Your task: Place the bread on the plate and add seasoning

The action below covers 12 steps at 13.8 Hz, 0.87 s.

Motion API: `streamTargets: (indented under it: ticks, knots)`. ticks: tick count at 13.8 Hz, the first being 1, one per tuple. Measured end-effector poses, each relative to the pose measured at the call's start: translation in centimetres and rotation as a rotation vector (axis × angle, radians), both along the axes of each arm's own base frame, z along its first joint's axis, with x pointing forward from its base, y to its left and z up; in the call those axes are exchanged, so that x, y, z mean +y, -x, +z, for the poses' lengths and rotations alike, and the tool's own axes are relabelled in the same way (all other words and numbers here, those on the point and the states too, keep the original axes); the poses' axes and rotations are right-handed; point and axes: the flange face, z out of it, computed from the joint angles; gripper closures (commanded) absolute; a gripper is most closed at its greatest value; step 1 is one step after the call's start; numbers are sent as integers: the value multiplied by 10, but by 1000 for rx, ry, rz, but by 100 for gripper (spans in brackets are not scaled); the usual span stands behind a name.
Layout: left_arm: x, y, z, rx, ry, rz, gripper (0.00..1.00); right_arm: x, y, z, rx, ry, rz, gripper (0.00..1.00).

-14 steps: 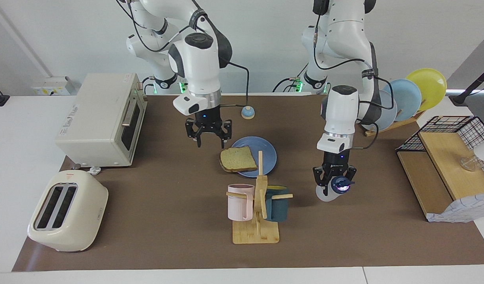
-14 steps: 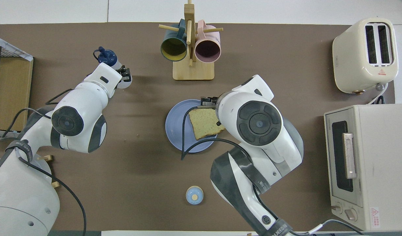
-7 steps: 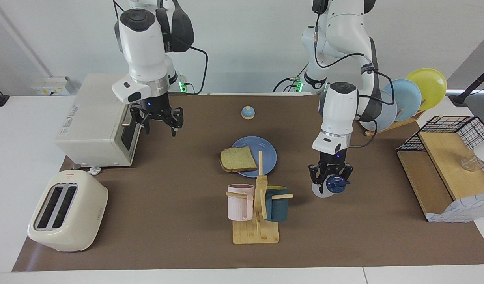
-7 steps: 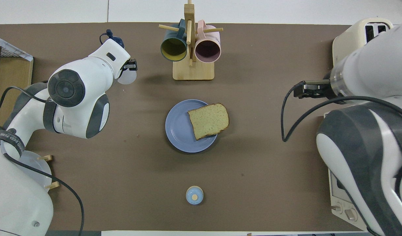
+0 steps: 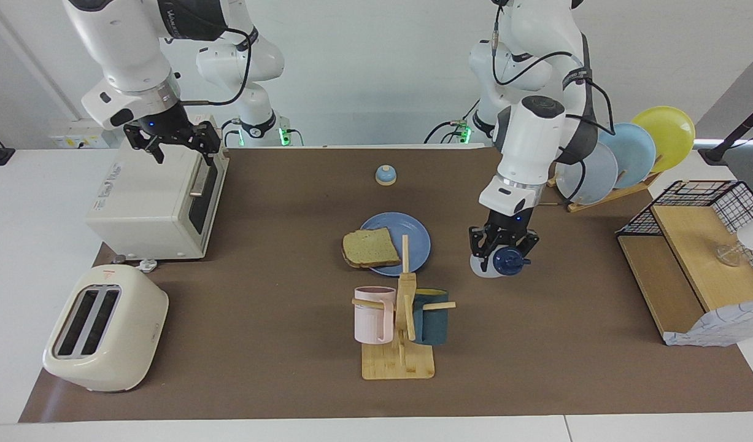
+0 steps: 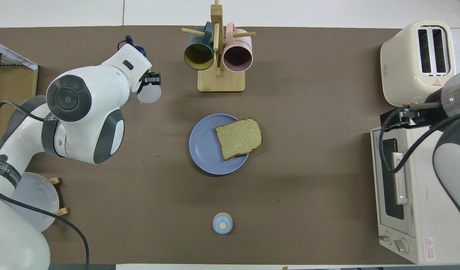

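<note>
The right gripper [image 5: 172,139] hangs open and empty over the toaster oven [image 5: 158,190], just waiting. The bread [image 5: 370,247] already sits on the blue plate [image 5: 417,236] (overhanging the rim a bit), so it's seasoning time. The left gripper [image 5: 502,252] is clamped on the seasoning bottle [image 5: 496,262], held tilted in the air beside the plate. Next it probably needs carrying over the bread, then tipping.

Lab kitchen mock-up: Franka arms, toaster [image 5: 106,328], oven [image 5: 158,187], mug rack [image 5: 401,319].
</note>
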Motion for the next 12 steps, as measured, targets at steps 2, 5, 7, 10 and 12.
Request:
streamTargets:
  ticks: [2, 5, 7, 10, 12]
  knots:
    - [5, 12, 27, 29, 8, -32, 100, 1, 2, 0, 11, -2, 4, 0]
    - [6, 38, 59, 83, 11, -107, 100, 5, 2, 0, 14, -38, 3, 0]
    - [-1, 56, 72, 121, 2, -196, 100, 16, 3, 0, 23, -131, 3, 0]
    - [-20, 86, 83, 176, -26, -370, 100, 48, 12, 3, 67, -222, 18, 0]
    - [-32, 103, 87, 200, -50, -500, 100, 68, 13, 9, 53, -264, 55, 0]
